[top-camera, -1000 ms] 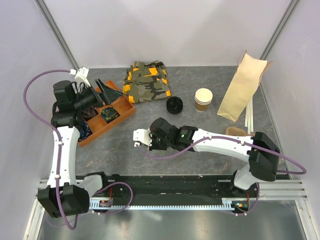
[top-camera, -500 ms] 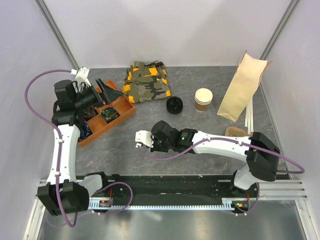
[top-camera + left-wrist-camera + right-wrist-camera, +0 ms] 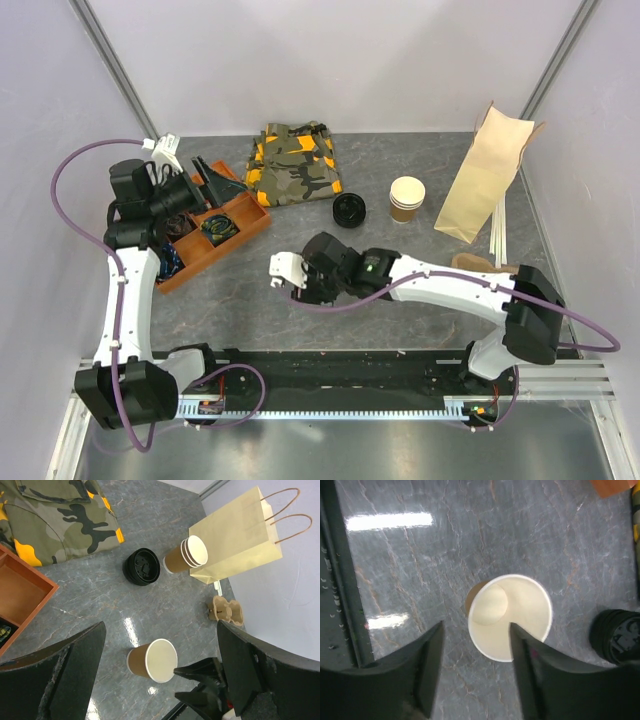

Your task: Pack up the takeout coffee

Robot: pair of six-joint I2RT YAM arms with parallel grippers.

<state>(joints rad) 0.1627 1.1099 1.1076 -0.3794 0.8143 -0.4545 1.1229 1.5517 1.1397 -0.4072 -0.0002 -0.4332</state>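
Observation:
No takeout coffee with its lid on shows in any view. A single lidless brown paper cup (image 3: 510, 615) stands upright on the table (image 3: 230, 300), also seen in the left wrist view (image 3: 152, 661). My right gripper (image 3: 476, 630) hovers just above and beside it, open, with one finger (image 3: 530, 680) overlapping the rim from above and nothing held. In the top view the right gripper (image 3: 305, 275) hides the cup. A stack of black lids (image 3: 349, 210) lies behind it. My left gripper (image 3: 161, 630) is wide open and empty, high over the orange tray (image 3: 240, 237).
A stack of lidless cups (image 3: 407, 198) stands by a paper bag (image 3: 485, 185) standing at the back right. A cardboard cup carrier (image 3: 470, 262) sits near the right arm. A camouflage cloth (image 3: 293, 163) lies at the back. The tray holds small dark items.
The right gripper's jaws have gone from shut to open over the single cup, and its wrist has shifted slightly toward the back. The left arm has barely moved.

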